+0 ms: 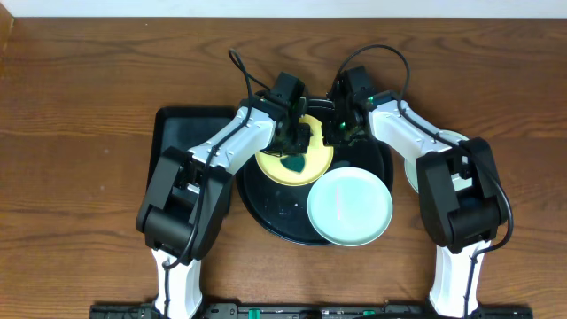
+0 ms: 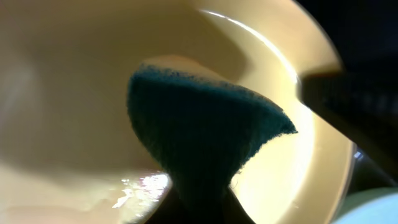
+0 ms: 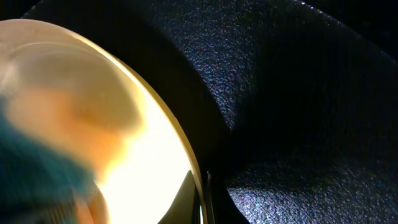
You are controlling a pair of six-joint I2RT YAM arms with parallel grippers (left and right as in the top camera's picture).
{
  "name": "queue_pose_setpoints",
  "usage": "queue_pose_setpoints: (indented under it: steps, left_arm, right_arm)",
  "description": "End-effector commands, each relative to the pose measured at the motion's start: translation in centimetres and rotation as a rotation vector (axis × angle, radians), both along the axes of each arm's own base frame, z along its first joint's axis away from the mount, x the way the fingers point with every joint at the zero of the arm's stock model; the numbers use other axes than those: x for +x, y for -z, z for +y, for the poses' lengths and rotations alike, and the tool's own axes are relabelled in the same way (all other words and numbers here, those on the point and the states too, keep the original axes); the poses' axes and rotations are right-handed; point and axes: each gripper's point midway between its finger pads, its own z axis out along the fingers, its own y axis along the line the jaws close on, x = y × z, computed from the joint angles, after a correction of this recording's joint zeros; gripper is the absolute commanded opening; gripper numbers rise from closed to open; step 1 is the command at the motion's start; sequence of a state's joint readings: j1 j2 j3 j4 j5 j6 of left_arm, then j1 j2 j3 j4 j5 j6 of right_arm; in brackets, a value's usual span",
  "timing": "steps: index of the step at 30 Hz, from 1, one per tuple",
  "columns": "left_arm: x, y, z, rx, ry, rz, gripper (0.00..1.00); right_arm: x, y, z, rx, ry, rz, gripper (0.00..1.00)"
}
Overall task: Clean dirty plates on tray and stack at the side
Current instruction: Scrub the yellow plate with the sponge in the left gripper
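Two arms (image 1: 235,137), white shell segments (image 1: 399,128), bulky black joint housings (image 1: 177,199), looping black cables (image 1: 239,66).

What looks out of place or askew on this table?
One pale mint-blue round plastic plate overhangs the right front rim of the large round black tray, partly off it, unlike the pale yellow plastic plate lying inside under the green sponge held by the left end effector.
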State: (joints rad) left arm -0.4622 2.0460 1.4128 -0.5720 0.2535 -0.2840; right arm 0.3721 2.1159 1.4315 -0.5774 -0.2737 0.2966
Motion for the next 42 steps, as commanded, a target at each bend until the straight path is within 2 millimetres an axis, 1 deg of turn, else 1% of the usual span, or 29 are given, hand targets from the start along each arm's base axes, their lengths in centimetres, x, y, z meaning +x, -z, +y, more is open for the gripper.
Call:
queue_pose_setpoints:
  steps: [1,3,4,7,10,13,15,17,18,19,21,23,25,26,27,30,33,35,37,40,42]
  left_arm:
    - [2.9,0.4,6.3,0.311,-0.269,-0.145,0.07]
    - [3.7,-0.2,8.2,0.398,-0.352,-0.203,0.07]
    - [3.8,-0.3,8.7,0.421,-0.374,-0.217,0.08]
    - [3.3,-0.2,9.0,0.423,-0.410,-0.192,0.07]
    - [1.1,0.8,7.4,0.352,-0.353,-0.071,0.07]
    - [-1.8,1.4,4.6,0.220,-0.200,0.085,0.07]
    - [-3.3,1.3,2.4,0.108,-0.076,0.151,0.08]
    - [-4.2,0.7,0.3,-0.006,0.055,0.177,0.08]
    - [-4.5,0.4,-0.6,-0.059,0.117,0.178,0.07]
    - [-4.6,0.2,-1.1,-0.087,0.148,0.174,0.07]
    - [-4.1,0.1,-1.3,-0.093,0.163,0.144,0.08]
    - [-3.0,0.1,-1.4,-0.087,0.168,0.093,0.07]
    - [-1.3,0.1,-0.9,-0.047,0.154,0.020,0.07]
    - [-0.2,0.2,-0.3,-0.002,0.139,-0.029,0.07]
    - [0.7,0.3,0.4,0.047,0.122,-0.071,0.07]
    - [3.6,0.2,3.3,0.227,0.050,-0.198,0.08]
    - [5.0,-0.3,5.5,0.332,-0.023,-0.257,0.08]
    - [5.1,-0.4,6.6,0.371,-0.078,-0.262,0.07]
    - [4.7,-0.2,7.0,0.378,-0.102,-0.237,0.08]
    - [3.1,0.4,7.7,0.398,-0.118,-0.166,0.08]
    - [1.3,0.9,7.4,0.383,-0.088,-0.088,0.07]
  right_arm:
    - [-0.7,3.7,-1.9,-0.091,0.039,0.052,0.01]
    - [-0.7,3.8,-2.0,-0.100,0.052,0.054,0.01]
    - [-0.7,3.8,-2.0,-0.100,0.052,0.053,0.01]
    - [-0.8,3.8,-2.0,-0.102,0.051,0.053,0.01]
    - [-0.8,3.8,-2.0,-0.102,0.054,0.054,0.01]
    - [-0.8,3.8,-2.0,-0.102,0.054,0.054,0.01]
    - [-0.7,3.8,-2.0,-0.102,0.054,0.053,0.01]
    - [-0.7,3.8,-2.0,-0.101,0.058,0.054,0.01]
    - [-0.7,3.8,-2.0,-0.101,0.058,0.054,0.01]
    - [-0.7,3.8,-2.0,-0.101,0.058,0.054,0.01]
    - [-0.7,3.8,-2.0,-0.101,0.058,0.054,0.01]
    - [-0.7,3.8,-2.1,-0.104,0.058,0.053,0.01]
    - [-0.7,3.8,-2.1,-0.105,0.058,0.054,0.01]
    - [-0.7,3.8,-2.1,-0.105,0.058,0.054,0.01]
    - [-0.7,3.8,-2.1,-0.105,0.058,0.054,0.01]
    - [-0.7,3.8,-2.1,-0.106,0.058,0.054,0.01]
    - [-0.8,3.9,-2.2,-0.109,0.059,0.054,0.01]
    - [-0.8,3.9,-2.2,-0.109,0.059,0.054,0.01]
    - [-0.8,3.9,-2.2,-0.109,0.059,0.054,0.01]
    - [-0.8,3.9,-2.2,-0.109,0.059,0.054,0.01]
    - [-0.8,3.9,-2.2,-0.109,0.059,0.055,0.01]
